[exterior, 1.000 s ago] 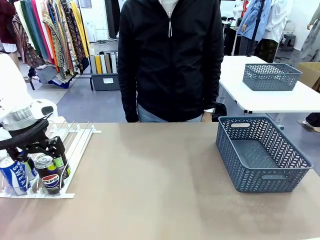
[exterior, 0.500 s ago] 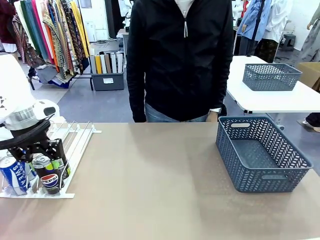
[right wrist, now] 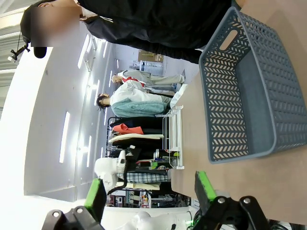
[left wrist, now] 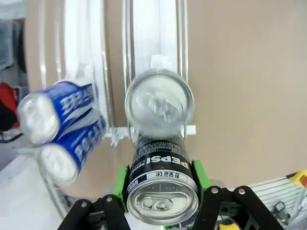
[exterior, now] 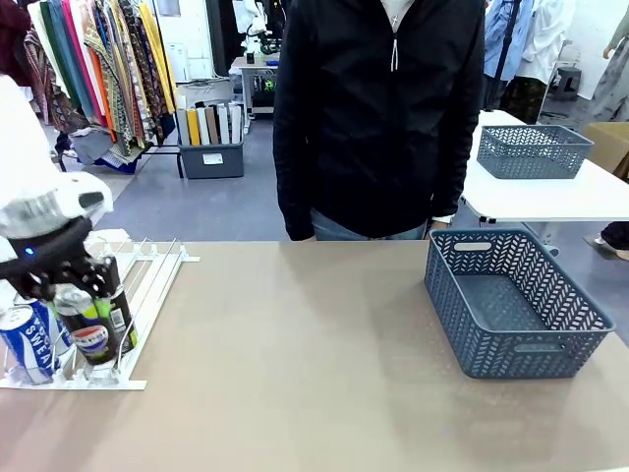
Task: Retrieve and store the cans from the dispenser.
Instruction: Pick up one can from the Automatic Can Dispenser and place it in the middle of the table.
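At the table's left edge | left claw [left wrist: 160, 181] has just closed on the black can [left wrist: 162, 165], raised off the rack [exterior: 149, 267] | blue cans [exterior: 25, 339] remain | right claw [right wrist: 149, 191] wide, empty | retrieval done, basket [exterior: 447, 285] at right edge likely next.

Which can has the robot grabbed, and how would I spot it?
On the table, at the robot's left edge, lies the white dispenser. At its low end the left gripper is shut on a black Pepsi can. The blue-and-white cans beside it stand ungripped in the other lane.
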`<action>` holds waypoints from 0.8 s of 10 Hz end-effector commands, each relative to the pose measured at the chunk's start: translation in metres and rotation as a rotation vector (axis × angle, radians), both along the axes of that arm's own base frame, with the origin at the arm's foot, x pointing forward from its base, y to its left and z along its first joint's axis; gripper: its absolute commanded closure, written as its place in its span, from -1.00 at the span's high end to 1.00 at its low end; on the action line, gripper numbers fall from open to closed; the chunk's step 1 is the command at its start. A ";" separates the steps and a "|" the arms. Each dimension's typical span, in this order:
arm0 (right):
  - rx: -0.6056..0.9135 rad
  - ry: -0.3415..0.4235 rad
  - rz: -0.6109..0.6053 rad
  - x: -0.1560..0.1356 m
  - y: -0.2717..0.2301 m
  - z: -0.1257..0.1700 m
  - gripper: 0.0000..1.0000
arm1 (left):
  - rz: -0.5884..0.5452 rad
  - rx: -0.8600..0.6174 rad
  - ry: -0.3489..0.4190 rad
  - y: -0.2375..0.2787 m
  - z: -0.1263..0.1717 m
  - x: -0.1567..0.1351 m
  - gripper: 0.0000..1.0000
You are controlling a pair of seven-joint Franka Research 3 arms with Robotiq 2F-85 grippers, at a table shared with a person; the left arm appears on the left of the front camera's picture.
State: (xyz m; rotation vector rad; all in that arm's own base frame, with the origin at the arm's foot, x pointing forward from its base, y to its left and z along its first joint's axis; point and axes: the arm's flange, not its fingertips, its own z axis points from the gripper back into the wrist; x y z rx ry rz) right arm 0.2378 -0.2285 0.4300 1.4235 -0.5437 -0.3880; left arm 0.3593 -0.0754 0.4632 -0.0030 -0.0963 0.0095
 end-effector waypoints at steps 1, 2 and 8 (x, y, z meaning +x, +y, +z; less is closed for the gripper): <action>-0.019 -0.016 0.018 -0.004 -0.001 0.000 1.00 | 0.020 0.056 -0.097 -0.007 0.076 -0.036 -1.00; -0.019 -0.016 0.018 -0.004 -0.001 0.000 1.00 | 0.033 0.071 -0.097 -0.007 0.103 -0.045 -1.00; -0.019 -0.016 0.018 -0.004 -0.001 0.000 1.00 | 0.025 0.042 -0.188 -0.003 0.169 -0.090 -1.00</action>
